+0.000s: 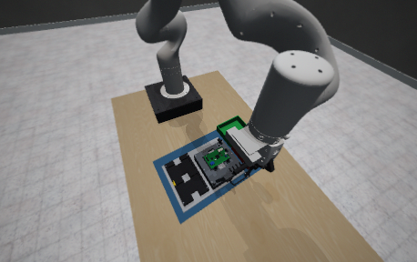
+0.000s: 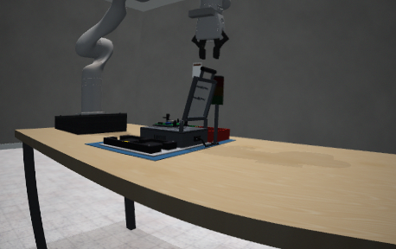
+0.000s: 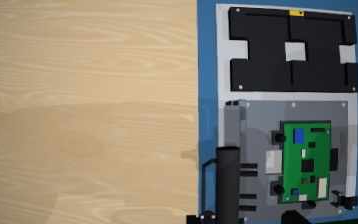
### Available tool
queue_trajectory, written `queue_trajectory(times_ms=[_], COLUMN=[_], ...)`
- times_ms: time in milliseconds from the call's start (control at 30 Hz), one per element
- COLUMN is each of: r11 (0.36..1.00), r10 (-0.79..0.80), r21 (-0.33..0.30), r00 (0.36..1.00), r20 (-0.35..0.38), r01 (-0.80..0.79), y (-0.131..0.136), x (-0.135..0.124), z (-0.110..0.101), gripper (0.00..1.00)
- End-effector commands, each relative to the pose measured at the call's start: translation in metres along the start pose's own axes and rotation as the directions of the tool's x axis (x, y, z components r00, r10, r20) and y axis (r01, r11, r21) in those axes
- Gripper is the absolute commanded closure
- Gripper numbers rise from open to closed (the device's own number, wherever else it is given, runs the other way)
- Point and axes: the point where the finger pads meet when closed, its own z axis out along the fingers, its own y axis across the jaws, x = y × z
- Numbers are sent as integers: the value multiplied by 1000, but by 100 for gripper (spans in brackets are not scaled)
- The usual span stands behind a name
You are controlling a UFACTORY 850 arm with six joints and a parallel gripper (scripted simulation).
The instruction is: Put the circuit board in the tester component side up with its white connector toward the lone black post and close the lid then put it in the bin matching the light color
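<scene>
Exterior view: the tool point(image 2: 209, 51) points straight down above the raised lid point(image 2: 200, 98), half-open and holding nothing.

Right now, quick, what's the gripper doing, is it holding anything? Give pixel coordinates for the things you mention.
Gripper point(image 2: 209, 53): partly open, holding nothing, up above the tester's raised lid point(image 2: 201, 97).
</scene>
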Motion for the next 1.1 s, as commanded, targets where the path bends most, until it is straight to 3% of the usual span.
queue_trajectory(times_ms=[0, 833, 1067], r11=[1000, 1000, 1000], r10=[0, 0, 0], r21=[2, 2, 2], r00=[1000, 1000, 1000], r20=[0, 0, 0], r01=[0, 0, 0], y=[-1, -1, -1], x=[0, 0, 0], z=[5, 14, 26], gripper=[48, 48, 48])
